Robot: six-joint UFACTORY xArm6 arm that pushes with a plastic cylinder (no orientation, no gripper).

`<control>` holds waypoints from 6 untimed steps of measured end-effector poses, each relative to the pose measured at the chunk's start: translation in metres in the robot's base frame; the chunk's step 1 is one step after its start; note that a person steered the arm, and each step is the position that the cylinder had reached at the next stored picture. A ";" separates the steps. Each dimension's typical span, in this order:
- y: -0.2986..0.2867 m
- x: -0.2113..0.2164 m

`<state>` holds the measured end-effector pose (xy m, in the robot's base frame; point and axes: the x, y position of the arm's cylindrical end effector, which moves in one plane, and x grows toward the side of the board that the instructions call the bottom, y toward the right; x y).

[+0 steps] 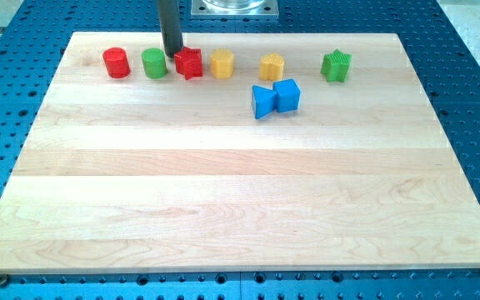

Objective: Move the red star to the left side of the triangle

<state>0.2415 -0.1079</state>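
Along board's top, eight blocks (222,63), one rod tip (173,54)

Wooden board (223,192) with coloured blocks (223,63)

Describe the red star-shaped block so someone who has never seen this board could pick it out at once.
Start at the light wooden board and follow the row of blocks along its top edge. The red star-shaped block is third from the view's left, between the green cylinder and a yellow block. It alone has my tip at its upper left corner, and its points distinguish it from the round red cylinder.
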 end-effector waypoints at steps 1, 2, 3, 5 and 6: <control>0.009 0.000; 0.029 -0.001; 0.024 0.014; 0.004 0.120; 0.002 0.125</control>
